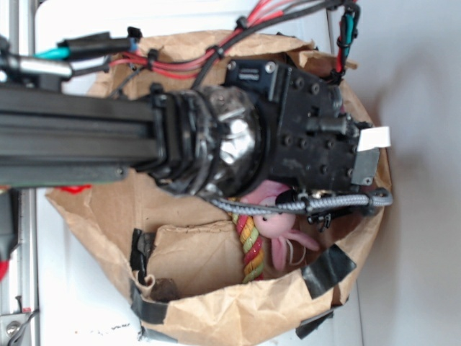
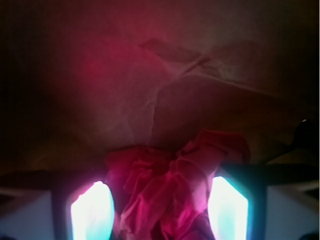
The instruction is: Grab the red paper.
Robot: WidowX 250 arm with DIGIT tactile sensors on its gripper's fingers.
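Observation:
In the wrist view the red paper [image 2: 172, 187], a crumpled bright red wad, lies on brown paper between my gripper's [image 2: 160, 210] two glowing fingers [image 2: 92, 212]. The right finger touches the wad. The left finger touches the wad too. The jaws are closed on the wad, so the gripper is holding the paper. In the exterior view my arm's black wrist [image 1: 310, 137] reaches down into the bag and hides both the fingers and the red paper.
A brown paper bag [image 1: 216, 310] with black tape on its rim [image 1: 328, 270] surrounds the gripper. Inside it lie a pink plush bunny [image 1: 277, 220] and a red-yellow-green twisted rope [image 1: 250, 249], just in front of the wrist. White tabletop surrounds the bag.

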